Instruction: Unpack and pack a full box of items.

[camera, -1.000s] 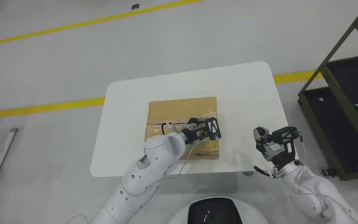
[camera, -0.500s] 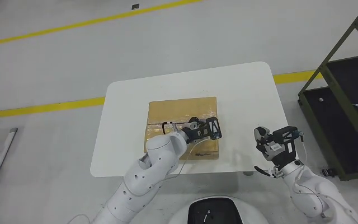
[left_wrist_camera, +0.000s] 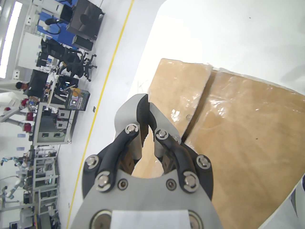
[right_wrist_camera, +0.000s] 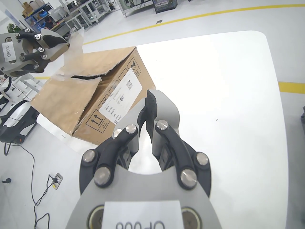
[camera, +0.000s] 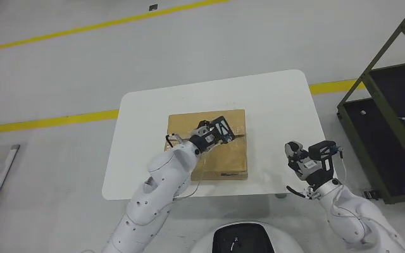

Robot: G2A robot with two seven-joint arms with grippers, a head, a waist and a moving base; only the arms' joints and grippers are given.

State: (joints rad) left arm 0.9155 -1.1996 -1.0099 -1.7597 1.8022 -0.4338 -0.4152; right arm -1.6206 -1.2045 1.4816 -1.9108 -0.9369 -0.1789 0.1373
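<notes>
1. One white, round-cornered surface point(camera: 278, 107) is standing on a pale workshop floor. A yellow floor line point(camera: 63, 120) is running behind it and a dark metal rack point(camera: 380, 95) is standing off its right side. Benches and office chairs are filling the room beyond.
2. A brown cardboard box point(camera: 190, 123) is sitting mid-surface, closer to the robot's edge than to the far one. Its white label point(right_wrist_camera: 121, 96) is facing the right arm.
3. The left arm is stretching across the box top, and the left gripper point(camera: 226, 129) is hovering just above the right half of the centre seam.
4. Its fingers are pinching together on a strip of clear tape point(right_wrist_camera: 75, 45), which is rising from the seam up to the fingertips. The flap edges beneath are gaping slightly at that end.
5. The right arm is hanging over the surface's near right corner, well apart from the box, with the right gripper point(camera: 310, 153) pointing toward the labelled side.
6. The right gripper's fingers are resting together, holding nothing.
</notes>
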